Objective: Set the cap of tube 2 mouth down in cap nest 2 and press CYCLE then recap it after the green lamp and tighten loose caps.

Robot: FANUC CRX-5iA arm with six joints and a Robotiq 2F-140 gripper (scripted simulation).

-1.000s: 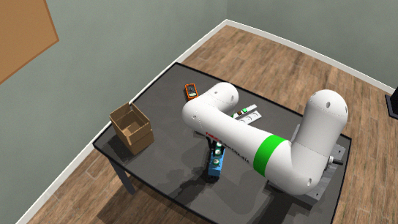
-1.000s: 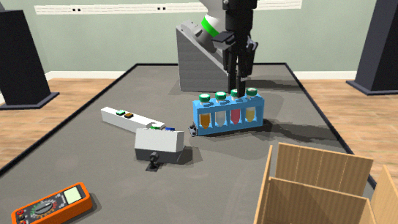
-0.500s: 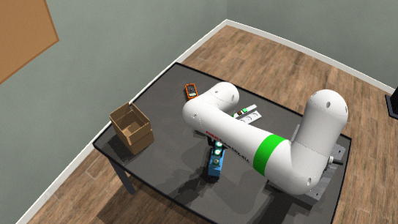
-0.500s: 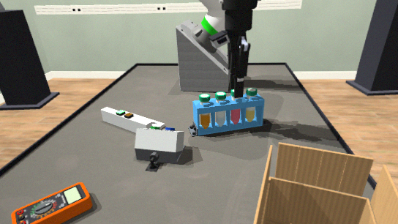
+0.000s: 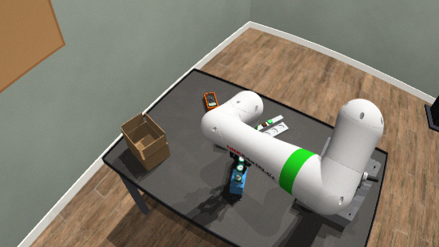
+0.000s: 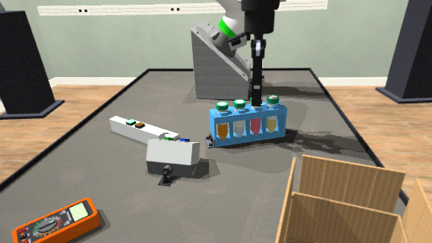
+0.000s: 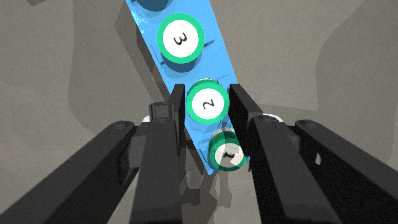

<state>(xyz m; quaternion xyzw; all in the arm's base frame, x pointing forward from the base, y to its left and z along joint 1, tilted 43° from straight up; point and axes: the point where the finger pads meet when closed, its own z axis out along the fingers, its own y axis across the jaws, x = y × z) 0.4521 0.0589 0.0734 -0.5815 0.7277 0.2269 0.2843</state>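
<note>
My gripper (image 6: 256,102) (image 7: 207,99) points straight down at tube 2. Its fingertips stand either side of the green cap of tube 2 (image 7: 208,106), just clear of it by a thin gap; the gripper is slightly open. This cap sits over its tube in the blue decapping station (image 6: 248,139) (image 7: 220,61). The caps of tube 1 (image 6: 272,98) (image 7: 227,154), tube 3 (image 6: 239,103) (image 7: 180,38) and tube 4 (image 6: 221,106) are on. On the cap tray (image 5: 285,128), the green lamp (image 5: 270,121) (image 6: 131,121) looks bright and the amber lamp (image 5: 264,124) (image 6: 140,125) dull. The visible nests hold no cap.
The key housing (image 6: 172,152) with the green READY key (image 6: 168,138) and blue CYCLE key (image 6: 184,140) stands beside the tray. An orange multimeter (image 5: 211,100) (image 6: 57,222) and an open cardboard box (image 5: 155,152) (image 6: 345,214) are farther from the base.
</note>
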